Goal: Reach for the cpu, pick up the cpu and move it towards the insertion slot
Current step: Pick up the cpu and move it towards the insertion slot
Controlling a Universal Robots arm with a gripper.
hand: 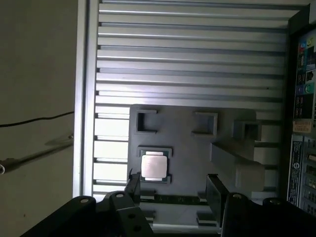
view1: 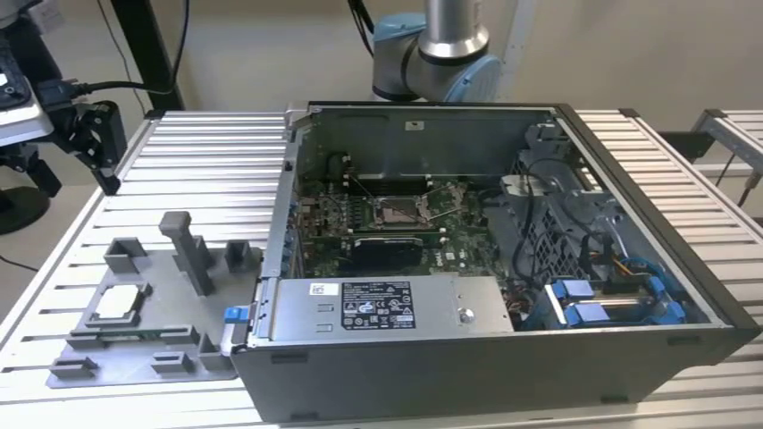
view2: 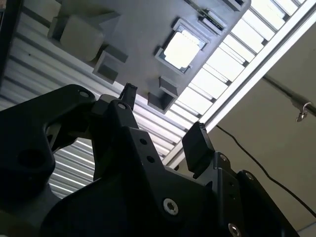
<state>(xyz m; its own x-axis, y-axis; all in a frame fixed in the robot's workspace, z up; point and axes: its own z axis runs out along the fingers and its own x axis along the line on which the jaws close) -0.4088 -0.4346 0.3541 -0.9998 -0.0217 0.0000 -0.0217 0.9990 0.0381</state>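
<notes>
Gripper [hand: 171, 177] is spread open with nothing between the fingers [hand: 215, 192], hanging well above the grey fixture tray [hand: 187, 148] and touching nothing. The cpu [hand: 153, 166] lies flat, pale face up, in a square pocket of the tray. In the first wrist view it lines up just beside one fingertip and is not yet grasped. The second wrist view has the same pale square [view2: 181, 49] in its pocket, well apart from the dark finger pads [view2: 197, 140]. In the exterior view the tray sits at the slatted metal tabletop's [view1: 203, 152] near corner on the exterior view's left, with the cpu on the tray's side nearest that left edge. The open computer case [view1: 477, 366] takes up the tabletop's middle, just beside the tray. The insertion slot [view1: 398, 210], with its shiny silver frame, is on the green board inside the case, well apart from the cpu. The robot arm's base [view1: 435, 54] stands beyond the tabletop's far edge, behind the case.
</notes>
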